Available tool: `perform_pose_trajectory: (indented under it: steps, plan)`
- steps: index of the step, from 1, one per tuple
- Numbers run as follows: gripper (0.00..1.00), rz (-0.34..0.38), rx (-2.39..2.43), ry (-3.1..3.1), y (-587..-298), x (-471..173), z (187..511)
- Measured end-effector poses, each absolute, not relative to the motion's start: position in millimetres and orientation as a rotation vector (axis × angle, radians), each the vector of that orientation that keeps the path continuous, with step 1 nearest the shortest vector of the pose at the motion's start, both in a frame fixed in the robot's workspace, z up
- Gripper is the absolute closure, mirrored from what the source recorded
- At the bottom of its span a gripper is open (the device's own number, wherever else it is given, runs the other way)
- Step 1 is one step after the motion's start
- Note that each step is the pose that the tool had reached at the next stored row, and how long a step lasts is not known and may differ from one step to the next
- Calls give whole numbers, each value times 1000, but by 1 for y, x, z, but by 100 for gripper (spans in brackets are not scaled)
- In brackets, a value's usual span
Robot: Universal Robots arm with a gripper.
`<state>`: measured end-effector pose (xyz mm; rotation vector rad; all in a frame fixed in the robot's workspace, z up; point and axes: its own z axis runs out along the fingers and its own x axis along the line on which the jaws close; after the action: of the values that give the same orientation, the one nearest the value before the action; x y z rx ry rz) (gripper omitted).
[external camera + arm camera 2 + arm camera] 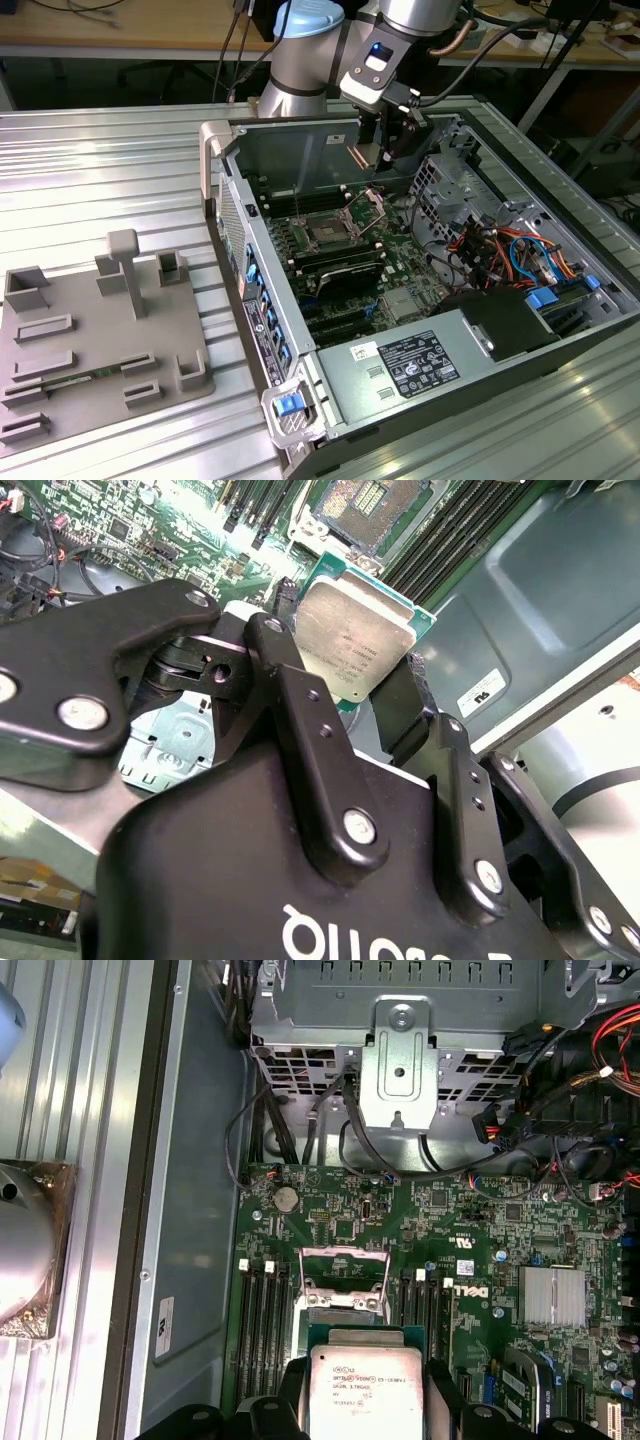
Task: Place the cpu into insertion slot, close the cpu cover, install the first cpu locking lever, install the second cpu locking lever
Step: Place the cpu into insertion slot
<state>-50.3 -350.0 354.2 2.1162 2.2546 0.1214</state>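
An open computer case [255,300] lies on a ribbed metal table [100,160]. A grey fixture [90,340] sits beside it, at the exterior view's left. Orange and blue cables [490,245] run near the power supply [420,365].

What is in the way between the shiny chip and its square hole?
Nothing visible is. The hand holds the cpu clear of the board. The insertion slot lies open, with the cpu cover tipped up off it.
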Motion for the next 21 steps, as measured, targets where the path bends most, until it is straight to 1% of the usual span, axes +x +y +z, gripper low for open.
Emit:
perform_pose_trajectory:
  steps: [21]
  plan:
    - [45, 119, 2170, 2200, -350, -50, 354]
